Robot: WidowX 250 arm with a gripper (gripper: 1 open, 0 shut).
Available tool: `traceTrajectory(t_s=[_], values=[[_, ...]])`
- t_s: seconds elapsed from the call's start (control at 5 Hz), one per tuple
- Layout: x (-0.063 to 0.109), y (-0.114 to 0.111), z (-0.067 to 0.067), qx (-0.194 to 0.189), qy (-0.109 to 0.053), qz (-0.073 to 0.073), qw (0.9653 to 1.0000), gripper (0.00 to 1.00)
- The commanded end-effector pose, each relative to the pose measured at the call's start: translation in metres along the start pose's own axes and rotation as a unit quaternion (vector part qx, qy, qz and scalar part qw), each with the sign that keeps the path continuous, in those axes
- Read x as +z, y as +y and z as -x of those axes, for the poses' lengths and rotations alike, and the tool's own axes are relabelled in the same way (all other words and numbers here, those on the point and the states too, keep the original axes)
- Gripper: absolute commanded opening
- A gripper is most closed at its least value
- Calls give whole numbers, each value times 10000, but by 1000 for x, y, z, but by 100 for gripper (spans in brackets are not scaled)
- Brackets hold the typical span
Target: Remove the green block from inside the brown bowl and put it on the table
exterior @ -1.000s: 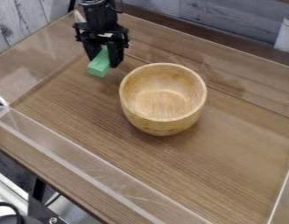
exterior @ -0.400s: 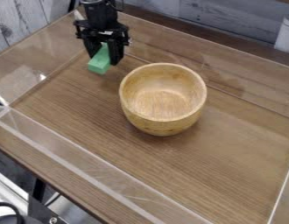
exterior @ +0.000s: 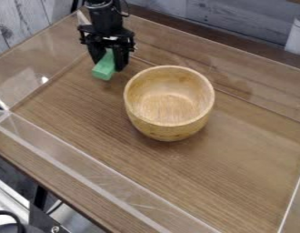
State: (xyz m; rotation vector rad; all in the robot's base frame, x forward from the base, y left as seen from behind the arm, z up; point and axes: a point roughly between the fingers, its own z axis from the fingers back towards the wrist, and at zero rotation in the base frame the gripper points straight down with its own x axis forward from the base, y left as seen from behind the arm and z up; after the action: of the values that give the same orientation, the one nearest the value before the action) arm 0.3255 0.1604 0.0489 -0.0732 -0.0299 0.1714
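Note:
The green block [exterior: 105, 65] is a small light-green bar held at the far left of the table [exterior: 80, 127], its lower end at or just above the wood. My black gripper [exterior: 106, 55] comes down from above and is shut on the block's upper part. The brown bowl [exterior: 170, 101] stands to the right and nearer the camera, round, light tan, with nothing inside it. The block is outside the bowl, a short gap left of its rim.
Low clear acrylic walls [exterior: 31, 136] border the tabletop on the left and front. A grey plank wall runs behind the table. Bare wood lies in front of and to the right of the bowl.
The gripper and green block have stayed almost in place, dropping only very slightly toward the table. The bowl has not moved.

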Motion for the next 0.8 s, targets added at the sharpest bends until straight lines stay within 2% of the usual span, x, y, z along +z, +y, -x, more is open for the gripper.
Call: traceTrajectory(t_s=[0.0,0.6], values=[[20,1,-13,-53,-313,-122,9994,0],[14,13,-11,96,-235,-145,9996,0]])
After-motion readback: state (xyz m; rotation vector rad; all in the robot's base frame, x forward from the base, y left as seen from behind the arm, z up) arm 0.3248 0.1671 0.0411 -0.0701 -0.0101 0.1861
